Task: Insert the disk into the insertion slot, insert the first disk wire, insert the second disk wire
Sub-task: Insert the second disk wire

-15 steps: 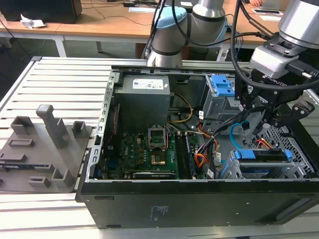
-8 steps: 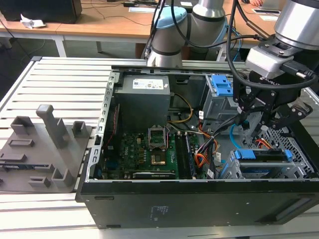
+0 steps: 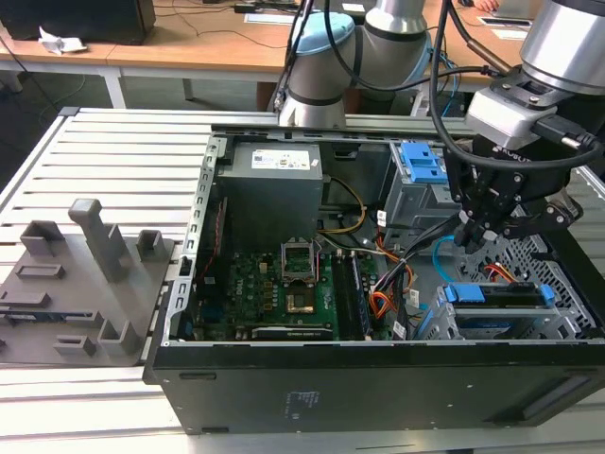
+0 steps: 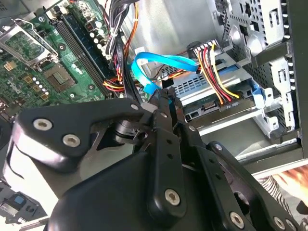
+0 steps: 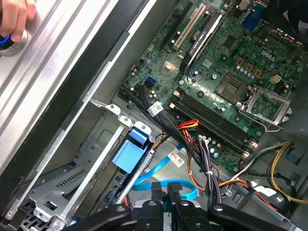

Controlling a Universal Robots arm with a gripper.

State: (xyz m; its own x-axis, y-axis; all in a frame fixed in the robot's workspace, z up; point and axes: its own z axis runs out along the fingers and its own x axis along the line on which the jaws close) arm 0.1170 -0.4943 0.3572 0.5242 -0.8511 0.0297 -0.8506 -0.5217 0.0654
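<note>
**Disk seated, first lead in, blue cable in the fingers**

The black gripper (image 4: 166,98) has its fingers drawn together, and as far as the second wrist view shows they pinch the small dark plug (image 4: 167,84) at the end of the thin, glossy light blue cable (image 4: 163,58). The plug sits short of the drive's rear edge, so this lead looks not yet connected.

Just beyond, the thin orange-red wire lead (image 4: 210,72), bundled with yellow and black ones, runs into a dark connector on the silver hard drive in its bright blue plastic caddy (image 3: 501,297). The drive lies inside the low silver perforated drive cage (image 3: 570,303). Two steps look done, one is left.

Room is tight. The taller grey cage with a blue clip (image 3: 413,203) stands near the gripper. The wire bundle crowds the drive's rear edge, and the green motherboard (image 4: 48,72) lies alongside. The black case wall (image 3: 378,378) rims it all.
</note>
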